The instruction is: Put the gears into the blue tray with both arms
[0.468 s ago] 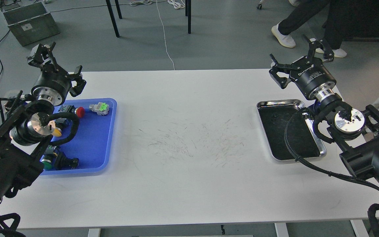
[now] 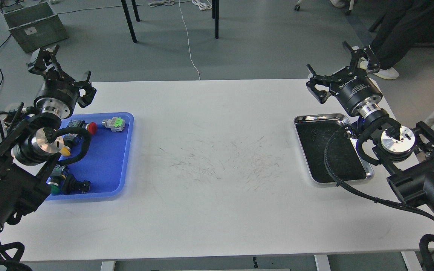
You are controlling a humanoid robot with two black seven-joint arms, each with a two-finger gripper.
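The blue tray (image 2: 113,162) lies at the table's left and holds several push-button switches with red, green and yellow caps. My left gripper (image 2: 64,71) hovers over the tray's far left corner, open and empty. My right gripper (image 2: 338,69) hangs beyond the far edge of a steel tray, also open and holding nothing. No gears can be made out; the steel tray's dark inside shows nothing distinct.
The steel tray (image 2: 319,117) with a black inside lies at the right, partly behind my right arm's cable. A grey crate (image 2: 34,24), table legs and cords are on the floor behind. A person's legs (image 2: 394,34) are at the back right.
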